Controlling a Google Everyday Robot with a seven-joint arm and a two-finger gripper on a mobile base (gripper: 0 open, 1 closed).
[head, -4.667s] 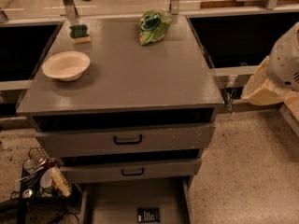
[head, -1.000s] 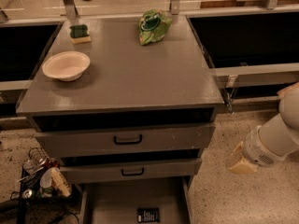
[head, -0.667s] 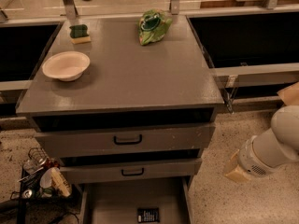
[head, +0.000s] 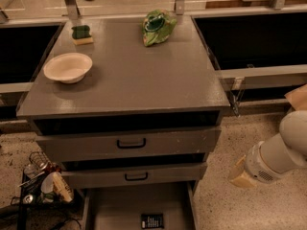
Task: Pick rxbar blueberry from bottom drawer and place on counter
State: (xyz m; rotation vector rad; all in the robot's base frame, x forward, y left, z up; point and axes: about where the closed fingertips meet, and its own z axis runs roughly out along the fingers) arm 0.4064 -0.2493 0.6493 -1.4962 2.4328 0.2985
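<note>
Rxbar blueberry (head: pixel 152 221): small flat dark rectangular wrapper with rows of white print, too small to read. No brand legible on it, or anywhere else in the scene. It lies flat on the grey floor of the bottom drawer (head: pixel 115 210), which is pulled open at the near edge. The bar sits right of centre, apart from the side walls.

End effector (head: pixel 241 173): tan tip on a white arm coming in from the right edge. It is low over the speckled floor, right of the cabinet, level with the lower handled drawer (head: pixel 136 177). Holds nothing, touches nothing visible. Cannot tell whether it is spread or pressed together. Well apart from the bar.

Upper handled drawer (head: pixel 131 143) is closed, black handle.

Tabletop (head: pixel 139 80): grey, matte. White bowl (head: pixel 68 67) at left. Green sponge (head: pixel 82 34) at far left. Crumpled green bag (head: pixel 157 27) at far centre-right.

Wire basket (head: pixel 41 183) with clutter on the floor, left of the drawers.
</note>
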